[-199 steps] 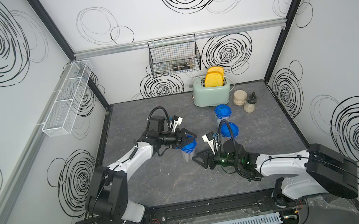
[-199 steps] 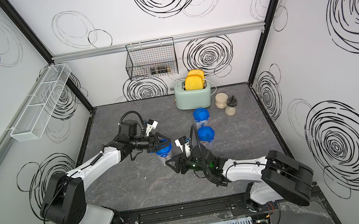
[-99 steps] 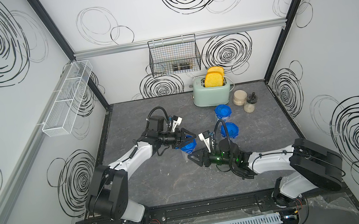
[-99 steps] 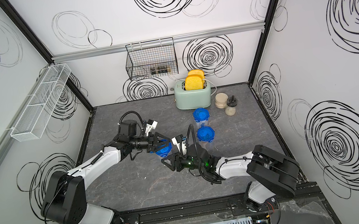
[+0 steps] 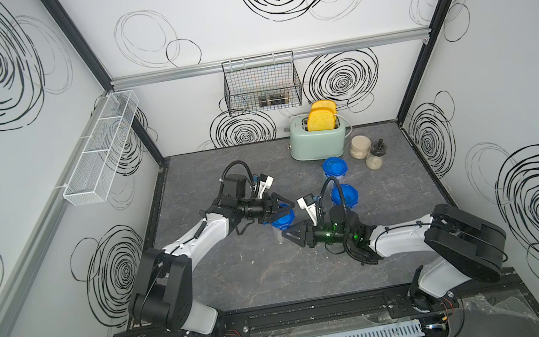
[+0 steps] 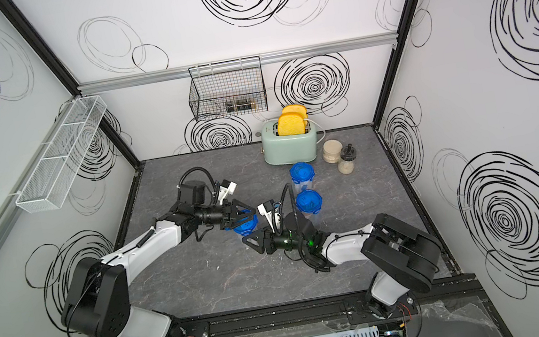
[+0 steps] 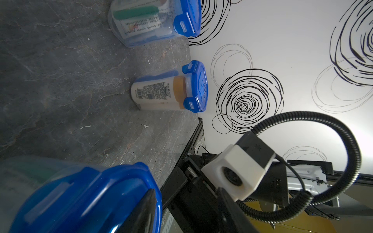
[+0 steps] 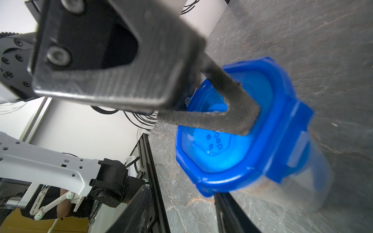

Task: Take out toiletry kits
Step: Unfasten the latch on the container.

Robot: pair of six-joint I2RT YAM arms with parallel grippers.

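Note:
Three clear containers with blue clip lids stand on the grey table. The toiletry kits are inside them: a cream bottle with a tan cap in one, green-and-white packets in another. The nearest container sits between both arms. My left gripper is open, one finger lying across that blue lid. My right gripper is open, low beside the container's body, with nothing between its jaws.
The other two containers stand behind the right arm. A mint toaster with toast and two beige jars are at the back. A black wire basket hangs on the back wall, a white mesh shelf on the left wall.
My right gripper has moved left and a little back, closer to the nearest container. The left arm has stayed over the lid.

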